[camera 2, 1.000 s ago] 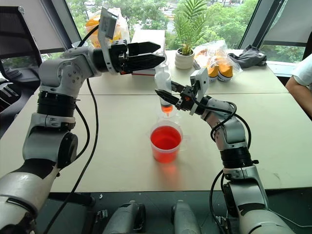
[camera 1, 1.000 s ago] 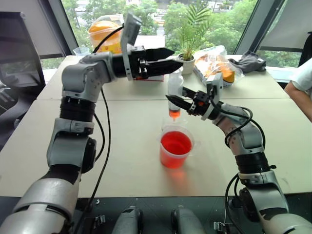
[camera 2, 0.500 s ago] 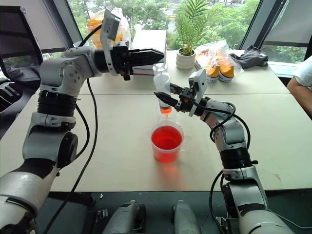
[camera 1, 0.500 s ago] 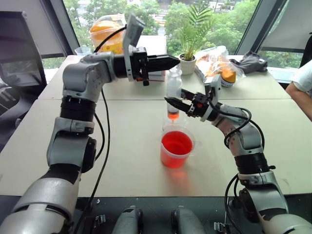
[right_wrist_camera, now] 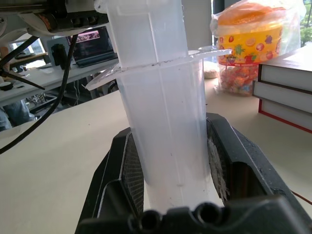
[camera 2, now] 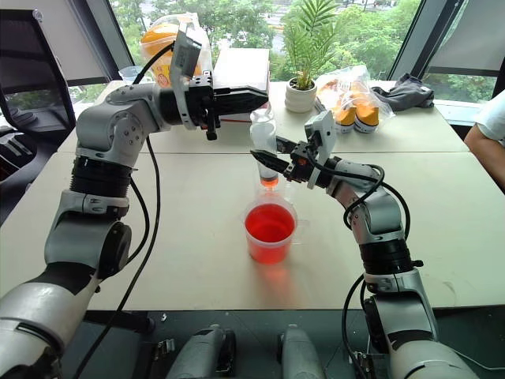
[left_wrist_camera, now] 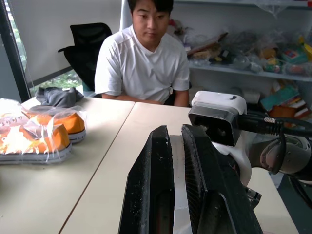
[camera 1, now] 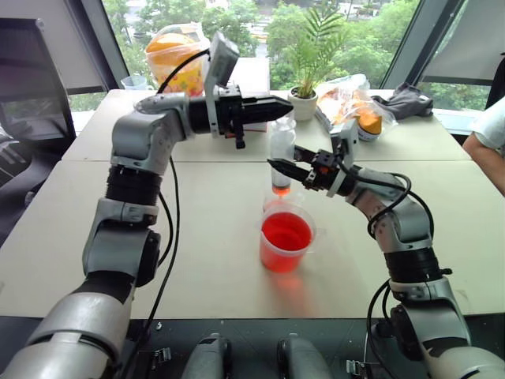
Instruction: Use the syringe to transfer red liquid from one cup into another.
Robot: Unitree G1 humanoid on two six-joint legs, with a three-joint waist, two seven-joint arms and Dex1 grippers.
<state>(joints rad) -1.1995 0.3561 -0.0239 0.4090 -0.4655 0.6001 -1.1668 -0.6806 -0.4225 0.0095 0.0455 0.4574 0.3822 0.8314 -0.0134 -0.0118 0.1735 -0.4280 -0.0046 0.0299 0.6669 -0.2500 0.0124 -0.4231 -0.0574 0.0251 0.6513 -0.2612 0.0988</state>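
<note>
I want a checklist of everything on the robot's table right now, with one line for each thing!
Surface: pale tabletop, dry where visible.
Job's things: syringe upright, orange tip just above the clear cup; red beaker in front of the cup.
Clutter: potted plant, bagged shoes, orange candy tub, books.
Grippers: right gripper clamps the barrel; left gripper shut at the plunger top.
Cables: black cable along the left arm.
Surroundings: windows; seated person.
</note>
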